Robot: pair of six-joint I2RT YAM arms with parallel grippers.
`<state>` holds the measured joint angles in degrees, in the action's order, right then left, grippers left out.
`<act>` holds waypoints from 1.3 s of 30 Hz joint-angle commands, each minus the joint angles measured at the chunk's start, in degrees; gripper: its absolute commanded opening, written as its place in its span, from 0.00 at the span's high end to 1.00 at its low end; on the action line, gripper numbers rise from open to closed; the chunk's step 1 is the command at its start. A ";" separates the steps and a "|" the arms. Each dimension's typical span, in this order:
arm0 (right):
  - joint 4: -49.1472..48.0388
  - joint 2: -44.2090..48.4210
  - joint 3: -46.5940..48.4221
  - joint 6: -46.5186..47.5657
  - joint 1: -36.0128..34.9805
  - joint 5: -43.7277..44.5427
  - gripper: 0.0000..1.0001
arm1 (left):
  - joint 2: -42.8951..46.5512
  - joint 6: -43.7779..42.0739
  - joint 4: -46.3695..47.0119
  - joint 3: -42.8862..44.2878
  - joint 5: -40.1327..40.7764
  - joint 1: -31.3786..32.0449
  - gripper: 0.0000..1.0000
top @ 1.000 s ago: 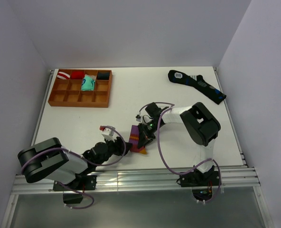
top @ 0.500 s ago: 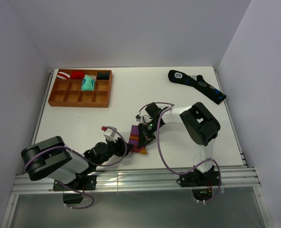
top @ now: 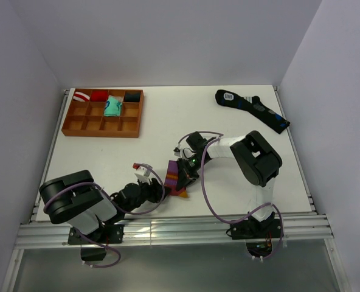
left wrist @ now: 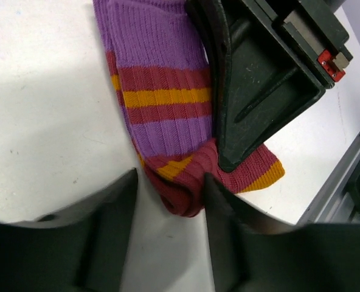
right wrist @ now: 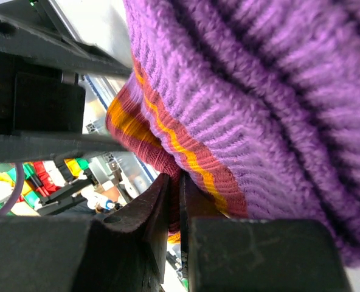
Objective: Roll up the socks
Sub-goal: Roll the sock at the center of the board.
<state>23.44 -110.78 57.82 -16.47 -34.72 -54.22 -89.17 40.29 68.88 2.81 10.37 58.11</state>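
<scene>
The purple sock (top: pixel 174 179) with maroon and orange stripes lies flat at the table's front middle. In the left wrist view the sock (left wrist: pixel 159 91) has its maroon end folded over. My left gripper (top: pixel 160 189) is open and low on the table. The folded end sits between its fingertips (left wrist: pixel 171 210), and the right finger (left wrist: pixel 225 231) touches the knit. My right gripper (top: pixel 183 172) is on top of the sock, its black body (left wrist: pixel 259 79) covering the sock's right side. In the right wrist view it (right wrist: pixel 180 201) is shut on a maroon fold of the sock (right wrist: pixel 259 91).
A wooden compartment tray (top: pixel 101 126) stands at the back left with small rolled bundles in its far row. A long black sock with blue marks (top: pixel 253 108) lies at the back right. The metal rail (top: pixel 174 228) runs along the front edge just in front of my left gripper.
My left gripper has closed partway at the folded end of the sock. My right gripper and the sock have stayed put.
</scene>
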 commanded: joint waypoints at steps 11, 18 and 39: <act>-5.51 2.05 -4.65 1.09 0.27 3.84 0.86 | 3.99 7.52 -8.48 3.34 -0.87 0.61 1.00; -11.92 9.17 -8.77 -1.46 0.09 11.84 0.54 | 12.07 12.70 -30.51 8.52 -1.40 0.78 1.00; -46.89 37.30 -32.23 -5.59 -10.87 34.85 0.45 | 20.43 22.99 -64.73 18.36 -16.34 -5.99 1.00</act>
<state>-12.99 -76.71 28.80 -21.65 -41.71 -26.55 -69.89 62.39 11.53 18.15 -1.72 53.04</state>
